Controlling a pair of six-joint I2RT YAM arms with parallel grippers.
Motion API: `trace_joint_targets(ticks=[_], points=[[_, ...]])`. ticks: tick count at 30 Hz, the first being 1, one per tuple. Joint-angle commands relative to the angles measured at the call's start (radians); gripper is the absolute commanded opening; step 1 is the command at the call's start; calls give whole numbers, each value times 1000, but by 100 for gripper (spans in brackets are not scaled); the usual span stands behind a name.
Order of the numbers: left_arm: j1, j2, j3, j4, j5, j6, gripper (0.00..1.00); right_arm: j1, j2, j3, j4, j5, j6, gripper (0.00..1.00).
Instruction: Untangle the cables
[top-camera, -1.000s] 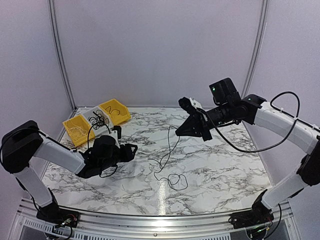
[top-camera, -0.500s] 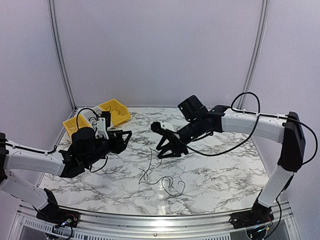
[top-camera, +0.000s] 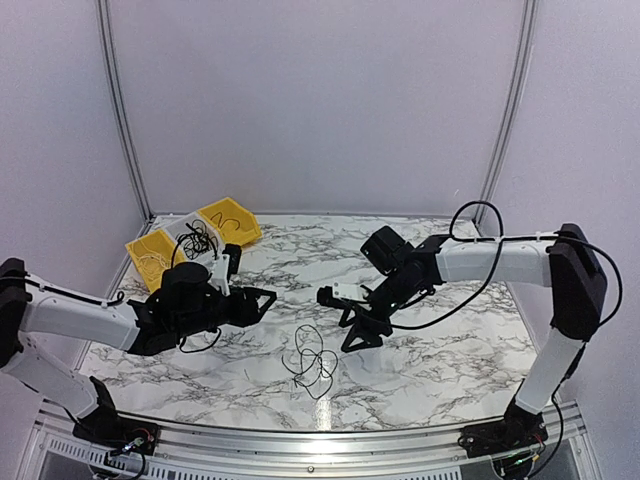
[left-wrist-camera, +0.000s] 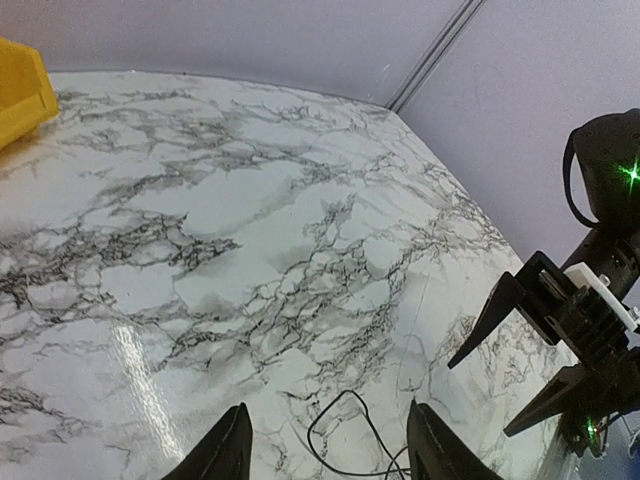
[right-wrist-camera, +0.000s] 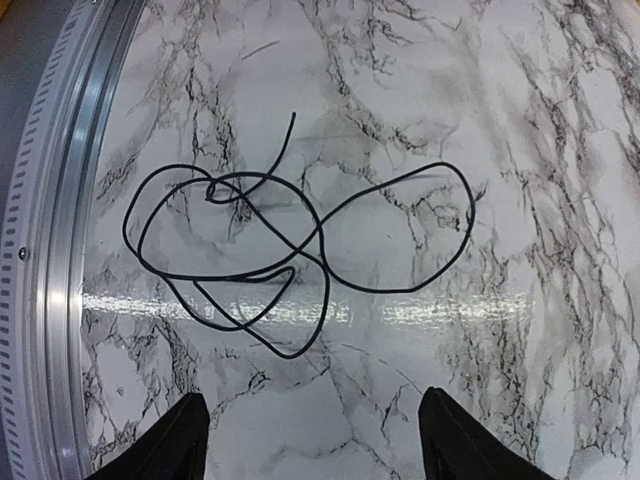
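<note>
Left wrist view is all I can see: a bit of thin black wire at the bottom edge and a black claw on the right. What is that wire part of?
Observer: It belongs to a thin black cable lying in a loose tangle of overlapping loops on the marble table. The right wrist view shows the whole of it.
Operator: Is the claw holding it?
Observer: No. From its own camera the right end effector is open with nothing between its fingers, pointing down at the tangle.
Operator: Are there other wires about?
Observer: Yes. The top view shows more black wires heaped at the far left, beside a yellow bin.
</note>
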Motion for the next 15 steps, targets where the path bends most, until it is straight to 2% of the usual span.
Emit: trace_joint_targets(ticks=[1, 9, 15], points=[[-11, 75, 20, -53, 140, -107, 55, 21, 41, 33, -35, -58, -12, 73], [-41, 272, 92, -53, 298, -197, 54, 66, 101, 49, -36, -26, -3, 73], [-45, 356, 144, -54, 229, -220, 51, 66, 92, 45, -22, 2, 1, 73]])
